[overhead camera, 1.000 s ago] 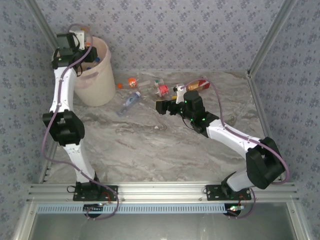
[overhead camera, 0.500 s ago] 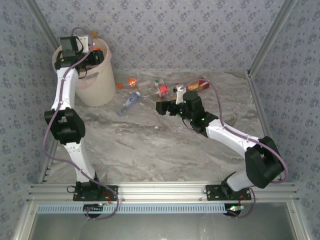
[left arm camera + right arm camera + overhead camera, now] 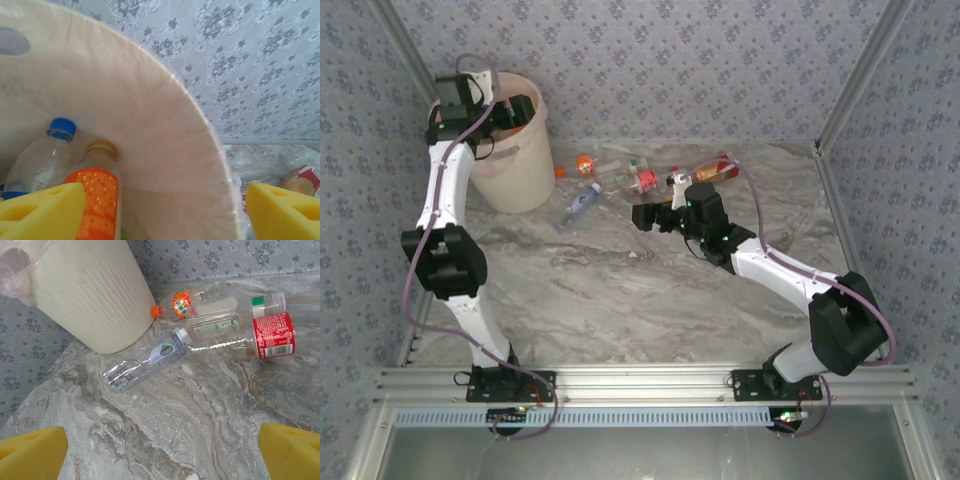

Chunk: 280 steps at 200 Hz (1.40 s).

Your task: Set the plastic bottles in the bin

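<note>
The cream bin (image 3: pixel 515 160) stands at the table's far left. My left gripper (image 3: pixel 512 108) hangs over its mouth with the jaws wide apart and nothing clamped between them. Inside the bin (image 3: pixel 150 130), an orange-labelled bottle (image 3: pixel 97 200) lies next to my left finger (image 3: pixel 40 212), beside a blue-capped clear bottle (image 3: pixel 42 162). My right gripper (image 3: pixel 645 215) is open and well above the table, short of the loose bottles. In front of it (image 3: pixel 160 460) lie a clear bottle with a blue oval label (image 3: pixel 145 362), an orange-capped bottle (image 3: pixel 185 305) and a red-labelled bottle (image 3: pixel 272 335).
A copper-tinted bottle (image 3: pixel 713 170) lies behind my right wrist near the back wall. A clear bottle with a green label (image 3: pixel 230 322) lies among the others. The bin's outer wall (image 3: pixel 85 290) stands close to the left of the loose bottles. Patterned walls close in the table.
My left gripper has swung a little right over the bin and opened, and the orange-labelled bottle it carried now lies inside the bin. The right arm has not moved.
</note>
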{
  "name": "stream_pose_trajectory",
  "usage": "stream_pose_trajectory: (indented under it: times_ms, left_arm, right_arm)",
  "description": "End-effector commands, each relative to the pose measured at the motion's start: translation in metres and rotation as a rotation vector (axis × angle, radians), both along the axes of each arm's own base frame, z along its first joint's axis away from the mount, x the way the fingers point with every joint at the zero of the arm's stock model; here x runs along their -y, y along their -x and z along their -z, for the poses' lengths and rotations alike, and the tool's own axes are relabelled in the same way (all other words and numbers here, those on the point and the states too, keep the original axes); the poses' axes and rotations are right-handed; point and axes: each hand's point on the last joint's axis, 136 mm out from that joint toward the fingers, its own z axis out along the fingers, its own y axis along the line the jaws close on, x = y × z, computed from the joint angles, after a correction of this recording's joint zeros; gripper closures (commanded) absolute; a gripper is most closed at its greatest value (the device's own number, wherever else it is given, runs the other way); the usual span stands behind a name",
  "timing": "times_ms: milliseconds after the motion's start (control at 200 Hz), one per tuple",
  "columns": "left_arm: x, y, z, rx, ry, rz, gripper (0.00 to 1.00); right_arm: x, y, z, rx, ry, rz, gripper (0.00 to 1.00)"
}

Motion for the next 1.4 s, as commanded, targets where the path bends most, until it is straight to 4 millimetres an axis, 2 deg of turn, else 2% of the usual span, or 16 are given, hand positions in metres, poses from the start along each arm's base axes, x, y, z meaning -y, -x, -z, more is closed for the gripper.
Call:
stream_pose_trajectory:
  times_ms: [0, 105, 135, 155, 335, 415, 490, 605, 615, 660, 874, 939, 1044, 1124, 1189, 1394]
  left_arm:
    - [0.014, 0.021, -0.052, 0.108, 0.053, 0.058, 0.14]
    - [0.022, 0.035, -0.066, 0.136, 0.094, 0.084, 0.11]
    - [0.023, 0.04, -0.075, 0.16, 0.104, 0.084, 0.1]
    - [0.023, 0.042, -0.069, 0.15, 0.113, 0.081, 0.09]
    - [0.029, 0.075, -0.09, 0.233, 0.179, 0.056, 0.02]
    - [0.035, 0.09, -0.095, 0.256, 0.213, 0.047, 0.02]
    - [0.042, 0.106, -0.095, 0.261, 0.248, 0.039, 0.02]
    - [0.058, 0.13, -0.085, 0.27, 0.255, 0.036, 0.02]
    - [0.059, 0.132, -0.084, 0.27, 0.253, 0.036, 0.02]
    - [0.067, 0.141, -0.08, 0.269, 0.245, 0.043, 0.02]
    - [0.089, 0.167, -0.049, 0.189, 0.27, 0.052, 0.02]
    - [0.087, 0.173, -0.036, 0.154, 0.276, 0.032, 0.02]
    - [0.077, 0.182, -0.014, 0.104, 0.262, -0.025, 0.02]
    - [0.066, 0.19, 0.001, 0.068, 0.231, -0.088, 0.02]
    - [0.059, 0.197, 0.014, 0.04, 0.198, -0.124, 0.02]
    - [0.044, 0.212, 0.031, 0.002, 0.143, -0.187, 0.02]
  right_arm:
    - [0.01, -0.01, -0.004, -0.021, -0.03, 0.054, 0.0]
    - [0.027, -0.017, -0.001, -0.029, -0.013, 0.09, 0.0]
    - [0.033, -0.019, 0.0, -0.027, 0.004, 0.097, 0.0]
    - [0.037, -0.021, 0.002, -0.026, 0.018, 0.101, 0.0]
    - [0.077, -0.036, 0.018, 0.002, 0.169, 0.098, 0.0]
    - [0.087, -0.042, 0.027, 0.012, 0.24, 0.032, 0.0]
    - [0.087, -0.039, 0.04, -0.008, 0.323, -0.107, 0.0]
    - [0.094, -0.046, 0.062, -0.072, 0.417, -0.202, 0.0]
    - [0.093, -0.05, 0.056, -0.058, 0.418, -0.205, 0.0]
    - [0.095, -0.059, 0.057, -0.062, 0.432, -0.221, 0.0]
    - [0.094, -0.094, 0.08, 0.006, 0.62, -0.355, 0.06]
    - [0.093, -0.101, 0.089, 0.011, 0.678, -0.39, 0.1]
    - [0.092, -0.114, 0.101, 0.038, 0.761, -0.453, 0.09]
    - [0.098, -0.125, 0.112, 0.118, 0.905, -0.515, 0.09]
    - [0.093, -0.128, 0.12, 0.179, 0.991, -0.583, 0.08]
    - [0.079, -0.143, 0.14, 0.315, 1.133, -0.676, 0.06]
